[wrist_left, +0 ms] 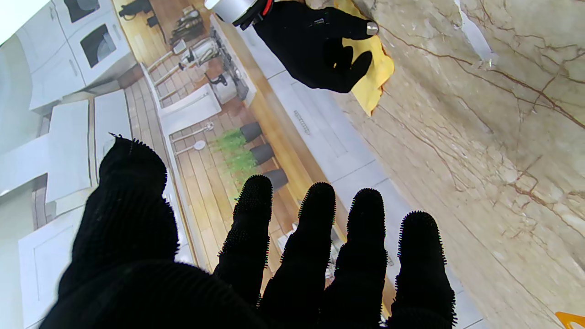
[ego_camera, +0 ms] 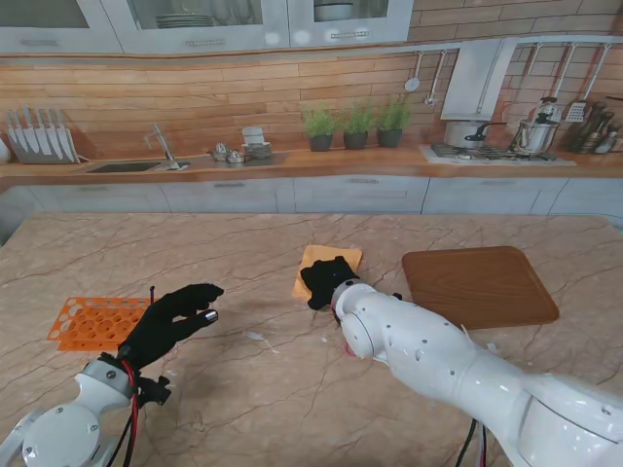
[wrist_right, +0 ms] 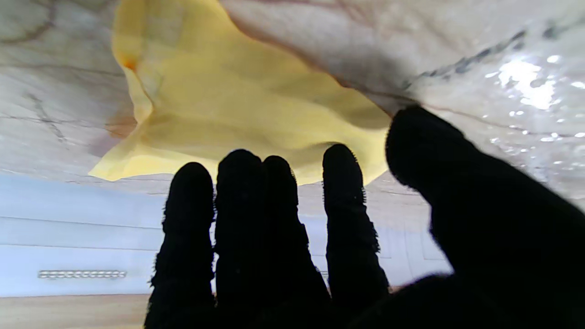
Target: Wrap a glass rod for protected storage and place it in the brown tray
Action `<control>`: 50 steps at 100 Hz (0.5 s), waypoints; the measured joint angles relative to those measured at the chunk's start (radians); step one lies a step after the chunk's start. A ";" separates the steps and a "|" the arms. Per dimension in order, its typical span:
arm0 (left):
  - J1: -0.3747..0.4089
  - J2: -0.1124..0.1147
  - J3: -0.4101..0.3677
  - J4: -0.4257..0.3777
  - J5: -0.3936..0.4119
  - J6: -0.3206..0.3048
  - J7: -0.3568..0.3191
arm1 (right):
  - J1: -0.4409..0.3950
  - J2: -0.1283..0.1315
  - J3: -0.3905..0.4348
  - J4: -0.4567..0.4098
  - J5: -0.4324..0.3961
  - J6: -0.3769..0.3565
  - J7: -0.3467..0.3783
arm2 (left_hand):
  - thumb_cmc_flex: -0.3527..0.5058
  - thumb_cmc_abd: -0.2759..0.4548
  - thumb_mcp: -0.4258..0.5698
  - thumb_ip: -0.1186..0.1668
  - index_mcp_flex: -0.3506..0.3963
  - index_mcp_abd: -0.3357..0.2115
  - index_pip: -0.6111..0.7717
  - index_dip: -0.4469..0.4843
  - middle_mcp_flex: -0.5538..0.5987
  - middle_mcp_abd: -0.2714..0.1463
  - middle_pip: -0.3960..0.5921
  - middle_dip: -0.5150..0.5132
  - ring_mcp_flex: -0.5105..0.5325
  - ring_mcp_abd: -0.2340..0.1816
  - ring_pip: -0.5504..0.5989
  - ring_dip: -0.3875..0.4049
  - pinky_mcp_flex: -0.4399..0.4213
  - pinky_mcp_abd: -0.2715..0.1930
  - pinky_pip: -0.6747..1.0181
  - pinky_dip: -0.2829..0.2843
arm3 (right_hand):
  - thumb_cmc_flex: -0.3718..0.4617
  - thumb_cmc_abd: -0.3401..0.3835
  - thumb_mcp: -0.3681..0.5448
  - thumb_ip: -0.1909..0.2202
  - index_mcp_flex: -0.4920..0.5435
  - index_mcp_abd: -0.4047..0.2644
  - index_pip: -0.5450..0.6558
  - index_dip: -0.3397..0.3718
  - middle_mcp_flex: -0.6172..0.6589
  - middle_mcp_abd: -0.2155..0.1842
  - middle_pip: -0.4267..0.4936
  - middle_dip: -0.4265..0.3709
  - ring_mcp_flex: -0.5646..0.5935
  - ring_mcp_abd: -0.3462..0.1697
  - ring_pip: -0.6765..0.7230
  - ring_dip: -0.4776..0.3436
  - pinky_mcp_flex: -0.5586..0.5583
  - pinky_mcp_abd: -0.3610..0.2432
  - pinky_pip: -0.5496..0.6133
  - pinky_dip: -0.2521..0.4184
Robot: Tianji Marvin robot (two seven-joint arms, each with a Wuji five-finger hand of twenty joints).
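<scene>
Glass rod: a faint pale streak (ego_camera: 255, 336) on the marble, near the middle of the table and nearer to the robot than the cloth, may be the rod; too small to confirm. The left wrist view shows a clear, slender shape (wrist_left: 475, 36) lying on the marble, apart from the cloth.

Yellow cloth (ego_camera: 328, 265): lies flat on the table at centre, its nearer part covered by the right hand. In the right wrist view it shows folds and one raised edge (wrist_right: 219, 100).

Right hand (ego_camera: 326, 279): black-gloved, palm down over the cloth. Fingers (wrist_right: 237, 201) extended and close together, thumb set apart; whether they press or grip the cloth cannot be told.

Brown tray (ego_camera: 479, 285): just right of the cloth, separate from it, nothing in it.

Left hand (ego_camera: 173, 321): black-gloved, raised over the left part of the table, holding nothing. Fingers (wrist_left: 315, 237) straight and slightly spread, thumb wide.

Orange rack (ego_camera: 97, 321): gridded, flat on the table beside the left hand, on its left.

Table (ego_camera: 243, 409): beige veined marble.
</scene>
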 measured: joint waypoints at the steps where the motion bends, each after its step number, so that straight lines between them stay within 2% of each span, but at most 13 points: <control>1: 0.000 0.000 0.000 0.000 0.000 0.000 0.000 | 0.001 -0.001 -0.003 0.002 -0.001 -0.003 -0.001 | 0.000 0.000 0.000 0.000 0.000 0.000 0.000 0.000 0.000 0.000 0.000 0.000 0.000 0.000 0.000 0.000 0.000 0.000 0.000 0.000 | -0.001 0.000 0.000 0.000 0.004 -0.001 0.014 0.000 0.003 0.000 0.000 0.000 0.002 0.000 0.001 0.000 0.001 -0.001 0.000 -0.001; 13: 0.001 -0.001 0.000 -0.001 -0.001 0.001 0.000 | 0.010 -0.010 -0.018 0.014 -0.006 -0.016 0.000 | 0.000 0.000 0.000 0.000 0.000 0.000 0.000 0.000 0.000 0.000 0.000 0.000 0.000 0.000 0.002 0.001 0.000 0.000 0.001 0.000 | 0.008 0.005 0.044 0.001 0.091 -0.031 0.100 -0.011 0.028 -0.009 0.002 -0.010 0.007 0.001 0.004 -0.010 0.002 -0.004 0.001 -0.003; 23: 0.002 -0.002 0.000 -0.002 -0.001 0.001 0.000 | 0.010 -0.018 -0.019 0.022 0.000 -0.016 0.004 | 0.000 0.000 0.000 0.000 0.000 0.000 0.000 0.000 0.000 0.000 0.000 0.000 0.000 0.000 0.002 0.001 0.000 0.000 0.002 0.000 | 0.050 0.045 0.063 0.003 0.167 -0.060 0.153 -0.011 0.069 -0.015 0.003 -0.045 0.026 0.004 0.016 -0.011 0.013 0.002 0.005 -0.003; 45: 0.001 -0.002 0.001 -0.002 -0.004 0.004 -0.002 | 0.001 -0.024 -0.004 0.029 0.012 -0.015 -0.004 | 0.000 0.010 0.000 0.000 0.000 0.000 0.000 0.000 0.000 0.000 0.000 0.000 0.000 0.000 0.002 0.009 -0.002 0.000 0.011 0.000 | 0.052 0.054 0.076 0.004 0.180 -0.072 0.179 -0.011 0.078 -0.022 0.026 -0.071 0.034 0.004 0.025 -0.019 0.014 0.002 0.006 -0.003; 50: 0.001 -0.002 0.001 -0.002 -0.005 0.006 -0.002 | -0.008 -0.023 0.012 0.025 0.012 -0.013 -0.006 | 0.000 0.010 0.000 0.000 0.000 0.000 0.000 0.000 0.000 0.000 0.000 0.000 0.000 0.000 0.002 0.009 -0.002 0.000 0.011 0.000 | 0.052 0.053 0.074 -0.008 0.181 -0.078 0.178 -0.011 0.078 -0.022 0.026 -0.074 0.034 0.004 0.025 -0.020 0.014 0.002 0.006 -0.003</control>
